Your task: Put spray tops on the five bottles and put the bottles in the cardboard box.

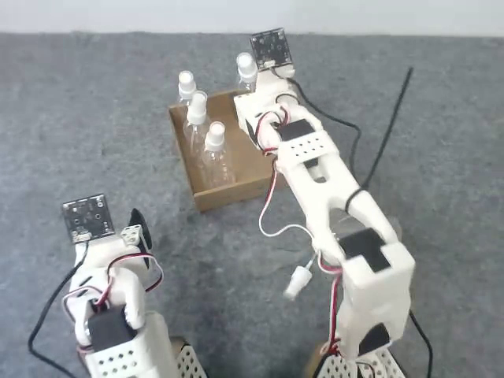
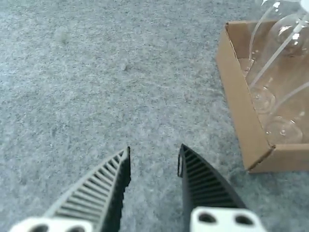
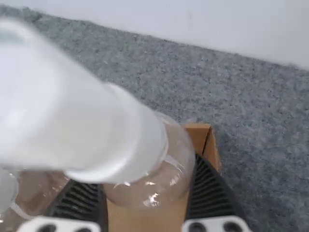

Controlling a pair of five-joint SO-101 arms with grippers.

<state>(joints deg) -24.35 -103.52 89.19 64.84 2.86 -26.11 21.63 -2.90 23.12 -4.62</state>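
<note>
On the grey counter [image 1: 94, 142], the right arm [image 1: 331, 181] stretched toward 12 o'clock, the right jaws clamped on a spray-topped bottle [image 1: 246, 69] at the 1 o'clock corner of the cardboard box [image 1: 228, 193]. Three capped bottles [image 1: 216, 153] stood inside. At 7 o'clock, the left jaws hung parted above the counter, holding nothing.

High camera looks down over the table [image 1: 94, 118], wrist cameras ride close in, all three catching the cardboard box [image 1: 236, 191].
</note>
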